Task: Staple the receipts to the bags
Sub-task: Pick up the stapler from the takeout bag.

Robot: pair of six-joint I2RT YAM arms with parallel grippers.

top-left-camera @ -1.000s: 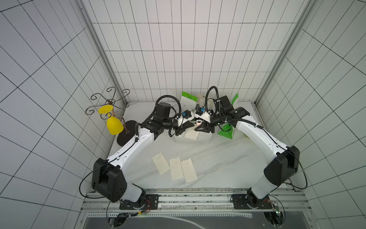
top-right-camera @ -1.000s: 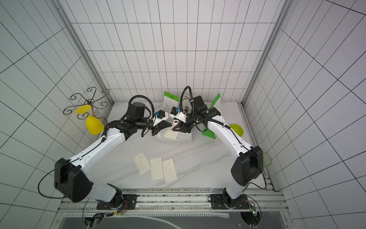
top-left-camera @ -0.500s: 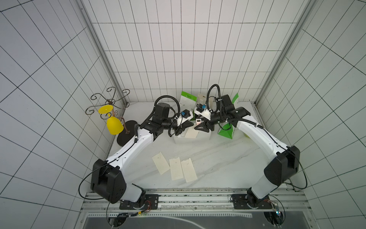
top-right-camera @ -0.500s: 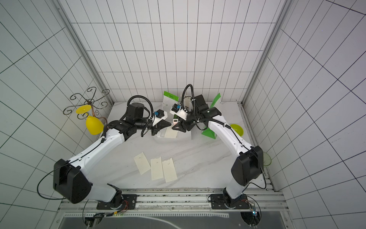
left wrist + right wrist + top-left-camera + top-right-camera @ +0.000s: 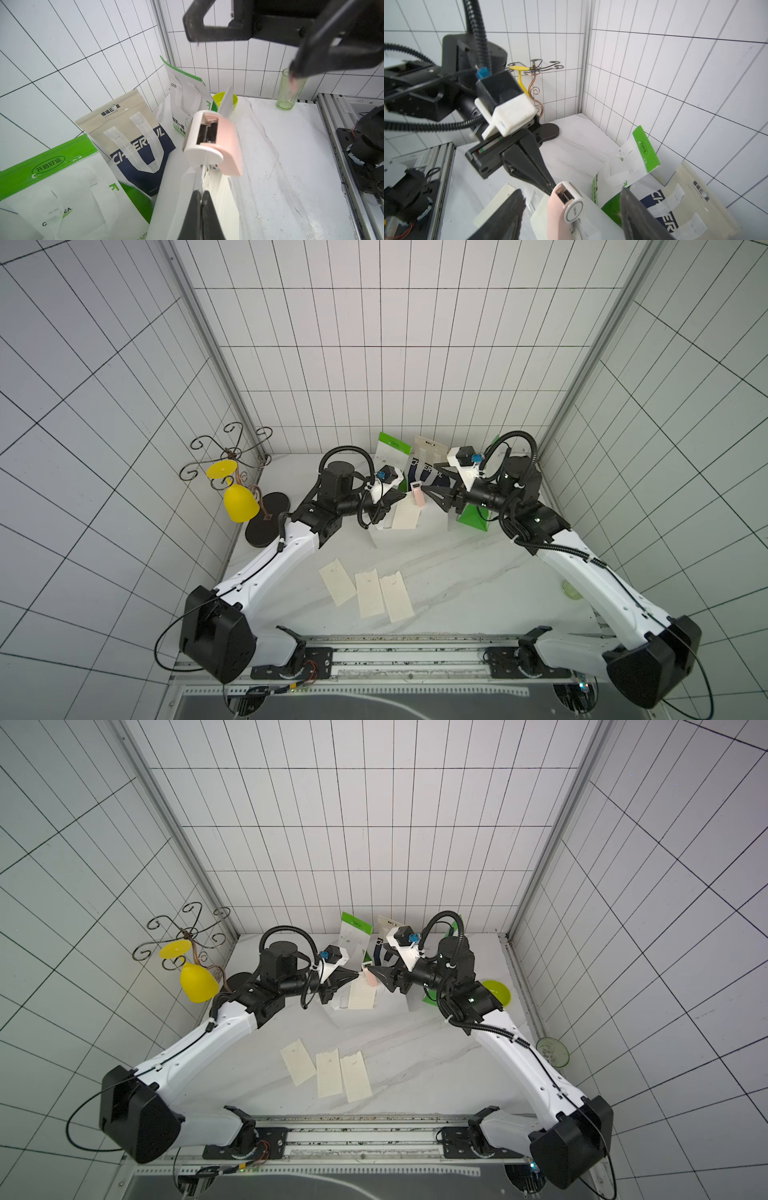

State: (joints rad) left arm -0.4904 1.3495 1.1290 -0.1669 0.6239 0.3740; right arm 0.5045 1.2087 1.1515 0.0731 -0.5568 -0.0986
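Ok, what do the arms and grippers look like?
Left arm and right arm: white shells, black joints and bases, a black ribbed cable looping at each wrist. Left gripper and right gripper: black, tapering pointed fingers. Each wrist carries a white camera box with a blue plug.

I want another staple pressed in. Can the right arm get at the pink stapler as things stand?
Probably yes: the right pincer stands open above and to the right of the pink stapler, nothing between them. The left pincer, shut on the white bag, sits opposite.

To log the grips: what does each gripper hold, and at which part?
The left gripper pinches the white bag at its top edge; the right gripper, open clear of the stapler, holds nothing.
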